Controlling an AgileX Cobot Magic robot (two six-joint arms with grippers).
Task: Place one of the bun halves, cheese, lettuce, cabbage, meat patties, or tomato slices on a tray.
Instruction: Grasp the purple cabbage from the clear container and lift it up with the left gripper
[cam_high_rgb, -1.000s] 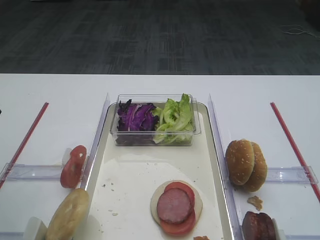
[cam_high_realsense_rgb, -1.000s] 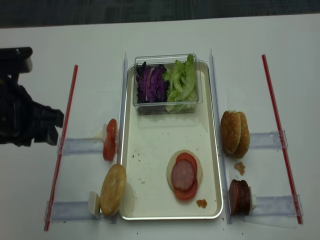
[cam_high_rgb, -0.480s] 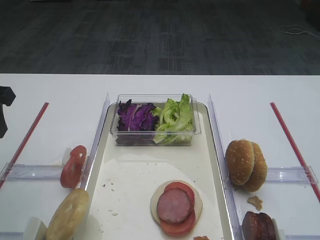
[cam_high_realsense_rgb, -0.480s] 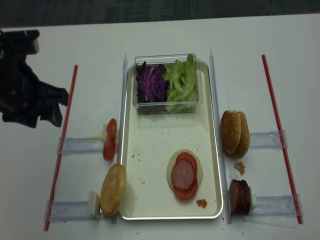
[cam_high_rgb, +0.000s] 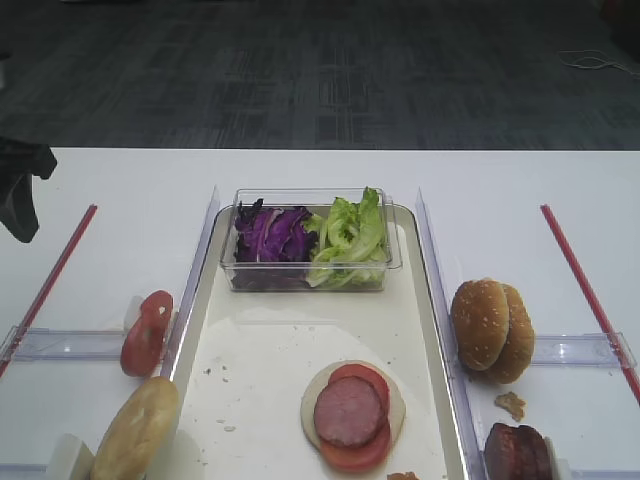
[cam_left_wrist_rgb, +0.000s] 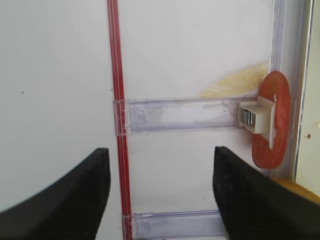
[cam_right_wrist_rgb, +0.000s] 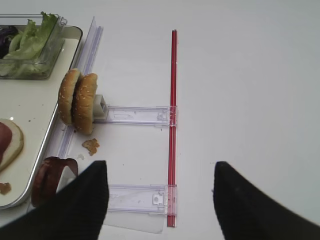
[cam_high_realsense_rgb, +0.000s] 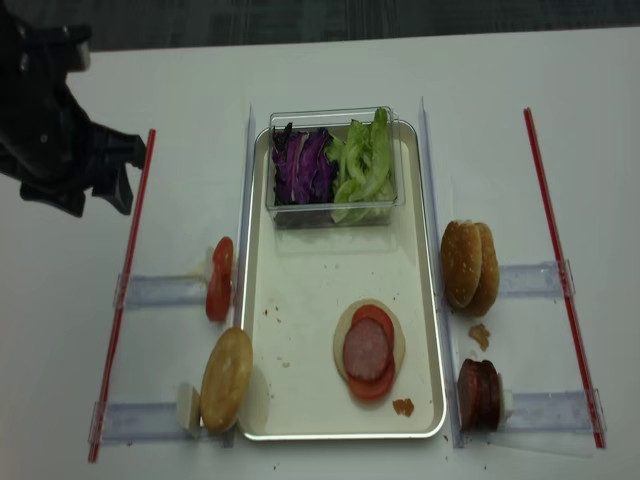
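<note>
The cream tray (cam_high_realsense_rgb: 300, 260) holds a pale round base with tomato slices (cam_high_realsense_rgb: 372, 318) and a meat patty (cam_high_realsense_rgb: 366, 350) on top. Purple cabbage (cam_high_realsense_rgb: 305, 165) and lettuce (cam_high_realsense_rgb: 363, 165) fill a clear tub at its far end. Left of the tray stand a tomato slice (cam_left_wrist_rgb: 272, 125) and a plain bun half (cam_high_realsense_rgb: 227, 378). On the right are sesame bun halves (cam_right_wrist_rgb: 77, 100) and patties (cam_right_wrist_rgb: 47, 180). My left gripper (cam_high_realsense_rgb: 118, 175) hovers open and empty at the far left, beside the red strip (cam_left_wrist_rgb: 116, 100). My right gripper (cam_right_wrist_rgb: 160, 200) is open and empty, right of the patties.
Clear plastic racks (cam_high_realsense_rgb: 160, 290) hold the ingredients on both sides of the tray. A red strip (cam_high_realsense_rgb: 560, 270) runs down the right side too. Crumbs (cam_high_realsense_rgb: 480, 335) lie between the sesame buns and the patties, and more (cam_high_realsense_rgb: 403, 407) on the tray's near corner.
My left arm has moved toward the far side of the table and slightly right, its jaws staying open. Food and tray have not moved.
</note>
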